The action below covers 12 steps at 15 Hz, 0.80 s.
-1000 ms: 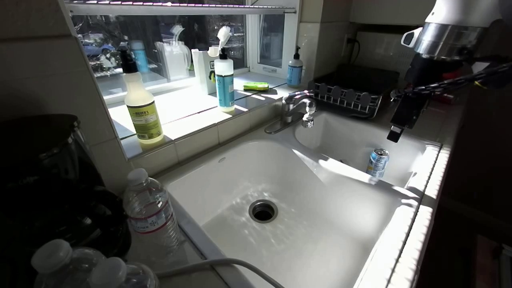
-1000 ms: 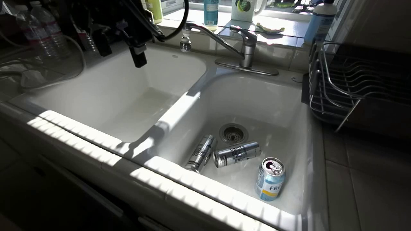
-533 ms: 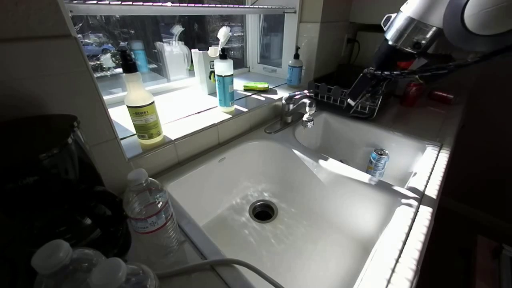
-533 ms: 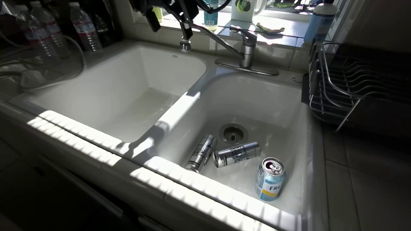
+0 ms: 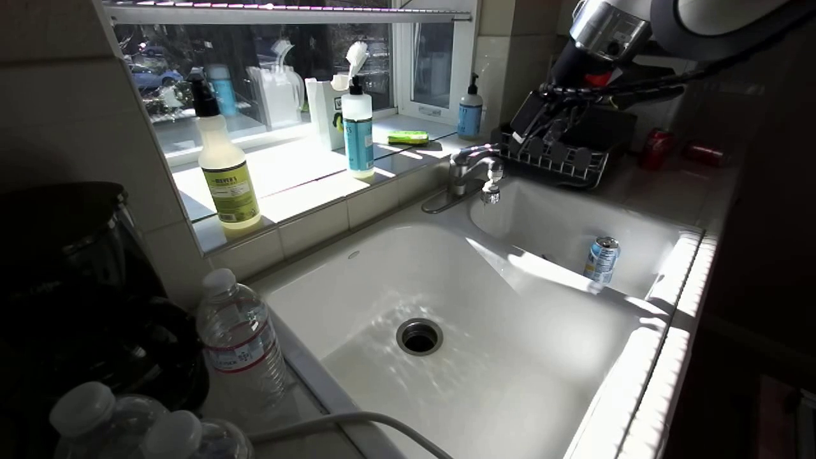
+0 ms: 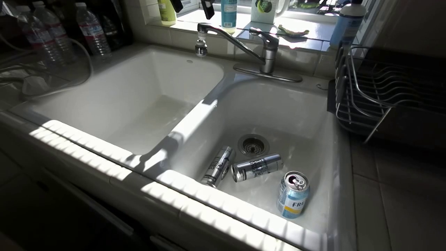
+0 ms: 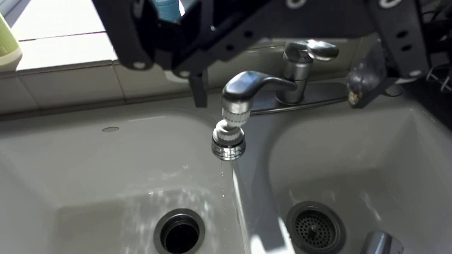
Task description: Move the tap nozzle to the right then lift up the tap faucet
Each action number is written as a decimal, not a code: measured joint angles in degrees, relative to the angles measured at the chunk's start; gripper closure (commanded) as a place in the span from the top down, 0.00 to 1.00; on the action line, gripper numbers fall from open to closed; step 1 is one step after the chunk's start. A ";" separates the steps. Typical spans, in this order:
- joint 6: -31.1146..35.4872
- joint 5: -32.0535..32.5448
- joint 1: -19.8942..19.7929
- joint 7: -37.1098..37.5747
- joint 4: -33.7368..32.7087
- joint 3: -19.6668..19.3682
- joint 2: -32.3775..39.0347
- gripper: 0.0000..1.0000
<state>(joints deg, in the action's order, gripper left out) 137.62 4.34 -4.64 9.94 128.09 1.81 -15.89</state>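
The tap nozzle, a chrome spout tube [image 6: 237, 43], points over the left basin near the divider; it also shows in an exterior view [image 5: 479, 167] and the wrist view [image 7: 247, 84]. A thin trickle falls from its tip in the wrist view. The tap faucet, a short chrome lever [image 6: 262, 35], sits atop the tap base and shows in the wrist view [image 7: 322, 50]. My gripper [image 7: 279, 103] is open and empty, its fingers apart on either side of the tap in the wrist view. Its fingertips show at the top of an exterior view [image 6: 192, 9], above the spout and apart from it.
Soap bottles [image 6: 229, 15] [image 5: 469, 115] stand on the window sill behind the tap. A dish rack [image 5: 554, 156] stands beside the right basin. Silver cans [image 6: 258, 168] and an upright blue can [image 6: 293, 195] are in the right basin. Water bottles [image 5: 242, 344] stand beside the left basin.
My gripper has swung across towards the tap and risen, now with only its fingertips showing in an exterior view. The spout and lever have not visibly moved.
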 measured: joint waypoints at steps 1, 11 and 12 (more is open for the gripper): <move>0.00 0.00 0.00 0.01 -0.27 -0.01 0.33 1.00; 0.50 -3.28 1.06 0.03 -3.83 -0.16 3.20 0.50; 0.50 -3.71 1.21 0.03 -4.82 -0.16 4.00 0.42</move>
<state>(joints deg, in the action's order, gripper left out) 138.13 0.63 -3.43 9.97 123.27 1.65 -11.89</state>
